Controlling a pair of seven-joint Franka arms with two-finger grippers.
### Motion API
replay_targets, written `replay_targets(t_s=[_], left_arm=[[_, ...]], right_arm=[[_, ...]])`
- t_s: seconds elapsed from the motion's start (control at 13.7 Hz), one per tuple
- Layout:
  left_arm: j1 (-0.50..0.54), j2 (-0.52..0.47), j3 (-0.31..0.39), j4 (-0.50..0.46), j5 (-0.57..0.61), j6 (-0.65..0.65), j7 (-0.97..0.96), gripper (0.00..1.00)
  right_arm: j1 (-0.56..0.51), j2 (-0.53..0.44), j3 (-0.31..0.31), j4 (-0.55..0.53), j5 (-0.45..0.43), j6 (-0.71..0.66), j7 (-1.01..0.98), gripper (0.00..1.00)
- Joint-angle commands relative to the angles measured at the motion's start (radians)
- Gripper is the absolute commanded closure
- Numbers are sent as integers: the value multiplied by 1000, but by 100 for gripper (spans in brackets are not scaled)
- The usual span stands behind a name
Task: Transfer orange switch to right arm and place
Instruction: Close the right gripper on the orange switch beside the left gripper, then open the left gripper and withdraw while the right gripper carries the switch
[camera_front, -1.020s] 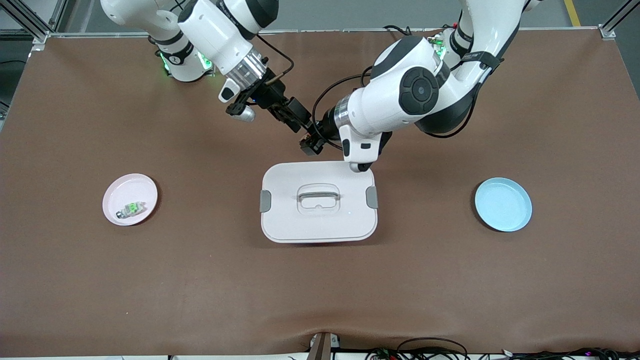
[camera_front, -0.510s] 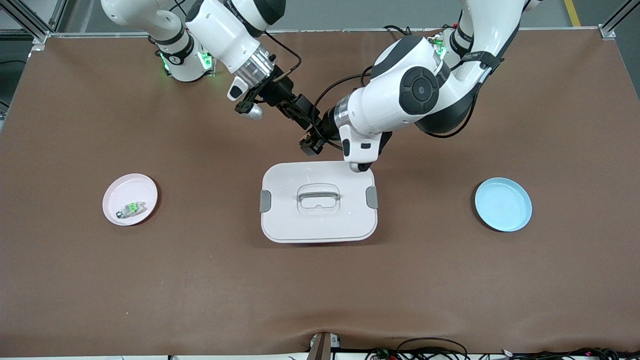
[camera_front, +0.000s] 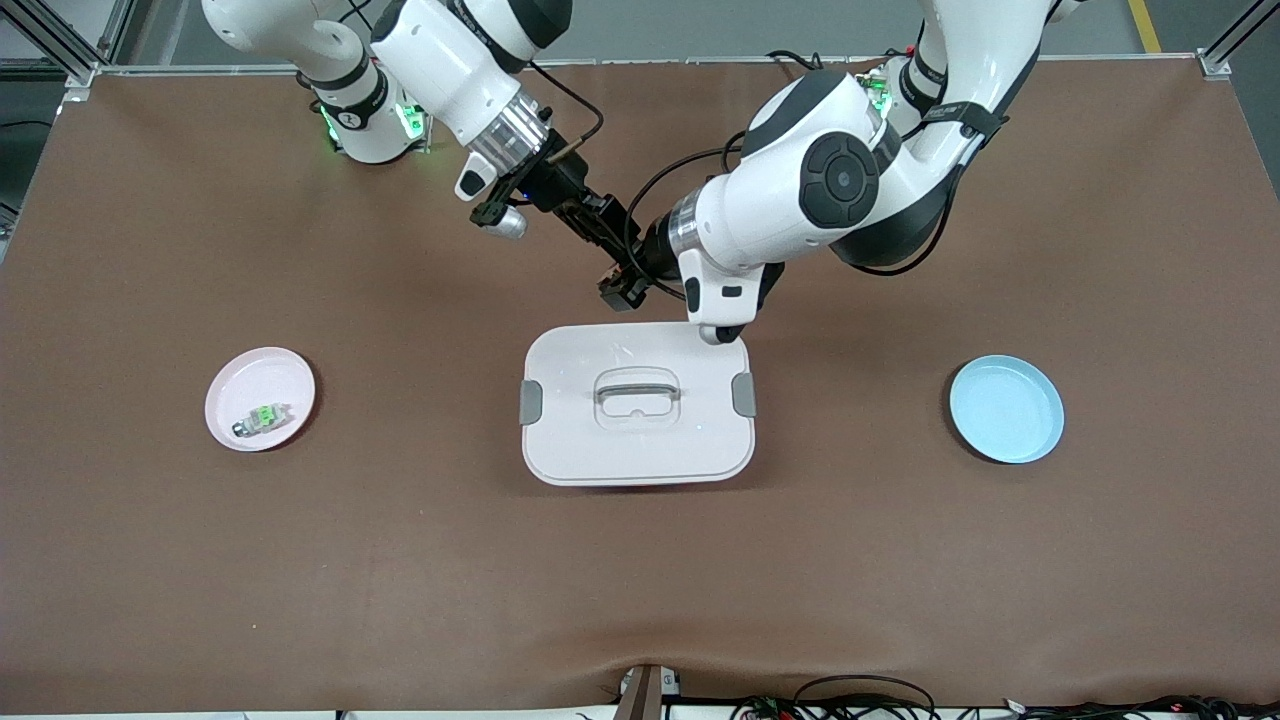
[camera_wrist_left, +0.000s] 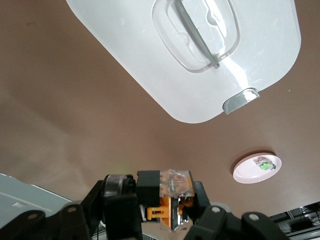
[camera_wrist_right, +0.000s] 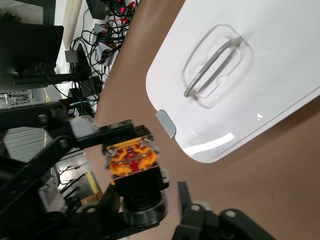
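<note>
The orange switch (camera_front: 617, 266), a small black block with an orange end, hangs in the air over the bare table just past the white box. My left gripper (camera_front: 628, 280) is shut on it lengthwise, from its round end to its orange and clear end (camera_wrist_left: 174, 192). My right gripper (camera_front: 607, 240) has come in from its own end of the table. Its fingers stand on either side of the switch's black round end (camera_wrist_right: 145, 207). One finger (camera_wrist_right: 183, 196) still shows a small gap from the switch, so the right gripper (camera_wrist_right: 148, 198) is open.
A white lidded box (camera_front: 637, 440) with a handle lies mid-table, below the grippers. A pink plate (camera_front: 262, 375) holding a pale switch with a green part sits toward the right arm's end. A blue plate (camera_front: 1006, 408) sits toward the left arm's end.
My right gripper has moved in toward the left gripper until its fingers reach around the switch's black end, and they have narrowed. The left arm has held still with the switch.
</note>
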Motion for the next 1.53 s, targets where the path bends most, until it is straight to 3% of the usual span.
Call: replay_targets(t_s=[0.0, 0.07, 0.22, 0.29, 0.36, 0.51, 1.09, 1.46], left_arm=[[-5, 2, 3, 17, -17, 3, -5, 100], [-4, 2, 3, 17, -17, 3, -5, 100], [-2, 2, 3, 17, -17, 3, -5, 94], [-1, 2, 3, 17, -17, 3, -4, 87], [1, 2, 3, 17, -17, 2, -4, 74], [1, -2, 3, 17, -12, -3, -8, 0], [51, -74, 30, 17, 0, -54, -8, 0], [139, -139, 43, 17, 141, -103, 12, 0]], right_arm=[[18, 8, -9, 12, 28, 1, -15, 86], [18, 8, -9, 14, 28, 1, -15, 95], [18, 8, -9, 17, 28, -1, -15, 100], [18, 8, -9, 17, 28, -1, -15, 100], [18, 8, -9, 17, 28, -1, -15, 100], [18, 8, -9, 17, 28, -1, -15, 100], [6, 2, -10, 14, 29, -31, -18, 99], [-32, -29, -17, -1, 19, -172, -138, 99]])
